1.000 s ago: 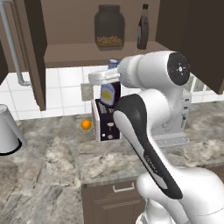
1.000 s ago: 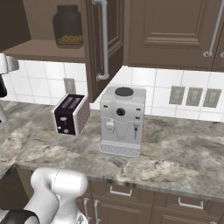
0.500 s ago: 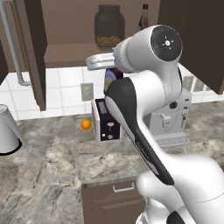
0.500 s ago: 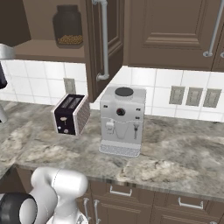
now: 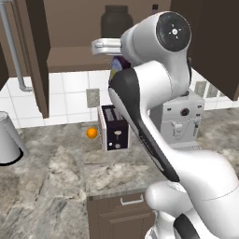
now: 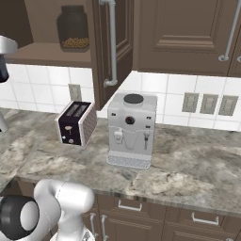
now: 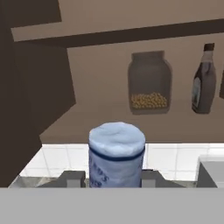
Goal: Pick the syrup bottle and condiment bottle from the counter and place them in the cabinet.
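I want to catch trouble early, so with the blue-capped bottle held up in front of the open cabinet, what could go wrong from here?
1. The condiment bottle sits about level with the cabinet shelf's front edge, so it could knock that edge if pushed straight in.
2. The glass jar and the syrup bottle already stand on the shelf; a careless placement might bump either.
3. The gripper holds the bottle near its top, so it may tip on release.

A dark glass jar (image 5: pixel 116 18) is seen on the shelf of the open cabinet (image 5: pixel 65 58), a toaster (image 5: pixel 115 133) beside an orange (image 5: pixel 92 133) on the counter (image 5: pixel 56 172), a coffee machine (image 5: pixel 182 119) partly hidden by the white arm.
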Available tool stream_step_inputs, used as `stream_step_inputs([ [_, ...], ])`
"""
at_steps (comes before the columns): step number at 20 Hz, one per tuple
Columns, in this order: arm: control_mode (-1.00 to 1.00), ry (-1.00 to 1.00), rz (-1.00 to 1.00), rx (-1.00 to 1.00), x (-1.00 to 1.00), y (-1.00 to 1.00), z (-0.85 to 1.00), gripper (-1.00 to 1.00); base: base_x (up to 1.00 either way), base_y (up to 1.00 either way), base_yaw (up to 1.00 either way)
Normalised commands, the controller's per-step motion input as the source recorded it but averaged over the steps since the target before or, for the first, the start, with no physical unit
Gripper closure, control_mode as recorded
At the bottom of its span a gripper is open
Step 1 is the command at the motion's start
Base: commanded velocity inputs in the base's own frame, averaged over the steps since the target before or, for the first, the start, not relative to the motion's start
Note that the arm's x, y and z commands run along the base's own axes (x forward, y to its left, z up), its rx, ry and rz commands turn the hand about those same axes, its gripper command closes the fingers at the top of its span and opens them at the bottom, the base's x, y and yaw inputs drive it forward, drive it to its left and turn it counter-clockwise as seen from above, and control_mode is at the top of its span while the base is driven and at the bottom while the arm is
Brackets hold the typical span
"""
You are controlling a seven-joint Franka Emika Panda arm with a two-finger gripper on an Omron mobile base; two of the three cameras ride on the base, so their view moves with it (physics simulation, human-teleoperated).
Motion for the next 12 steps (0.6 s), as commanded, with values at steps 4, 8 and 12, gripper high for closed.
stream_step_inputs([
  [4,-1.0,-0.27,-0.06,0.1,0.0,-0.12,0.05,1.0,0.0,0.0,0.0],
  [8,-1.0,-0.21,-0.02,0.03,0.0,-0.03,0.0,1.0,0.0,0.0,0.0],
  [12,-1.0,-0.03,0.0,0.0,0.02,0.02,0.03,1.0,0.0,0.0,0.0],
])
